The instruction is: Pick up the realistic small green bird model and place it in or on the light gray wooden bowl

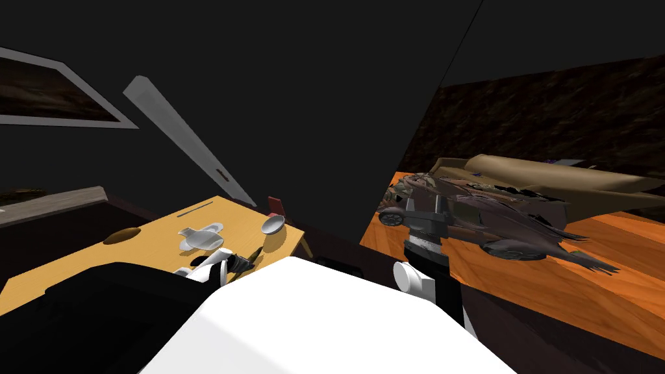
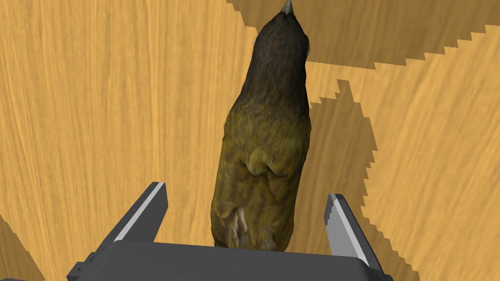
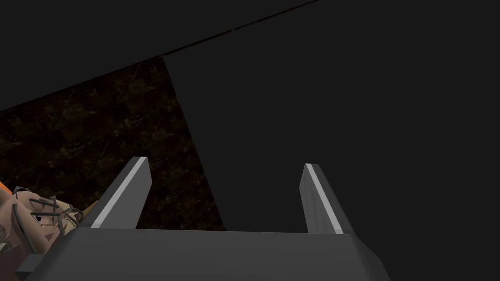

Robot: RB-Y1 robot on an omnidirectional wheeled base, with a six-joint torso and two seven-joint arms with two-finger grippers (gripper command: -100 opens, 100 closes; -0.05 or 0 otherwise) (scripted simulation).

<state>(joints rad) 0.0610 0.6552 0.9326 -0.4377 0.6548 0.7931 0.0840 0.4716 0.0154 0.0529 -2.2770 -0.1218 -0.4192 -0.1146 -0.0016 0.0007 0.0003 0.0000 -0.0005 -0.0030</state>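
Observation:
In the left wrist view an olive-green bird (image 2: 266, 146) with a dark head lies on the light wooden tabletop (image 2: 97, 122), head pointing away from the hand. My left gripper (image 2: 245, 191) is open, one finger on each side of the bird's tail end, with a gap on both sides. The head view has that gripper (image 1: 243, 261) low over the table's near edge, with the bird (image 1: 255, 252) as a dark sliver at its tip. The small light grey bowl (image 1: 273, 224) stands just beyond, near the table's right corner. My right gripper (image 3: 225, 163) is open and holds nothing, raised at the right.
On the table (image 1: 149, 240) lie a pale grey-white dish-like thing (image 1: 201, 237), a brown oval (image 1: 122, 236) and a small red thing (image 1: 275, 206). A grey plank (image 1: 182, 146) leans on the dark wall behind. A dark wreck-like model (image 1: 493, 221) and a tan sofa (image 1: 552, 178) are on the orange floor at the right.

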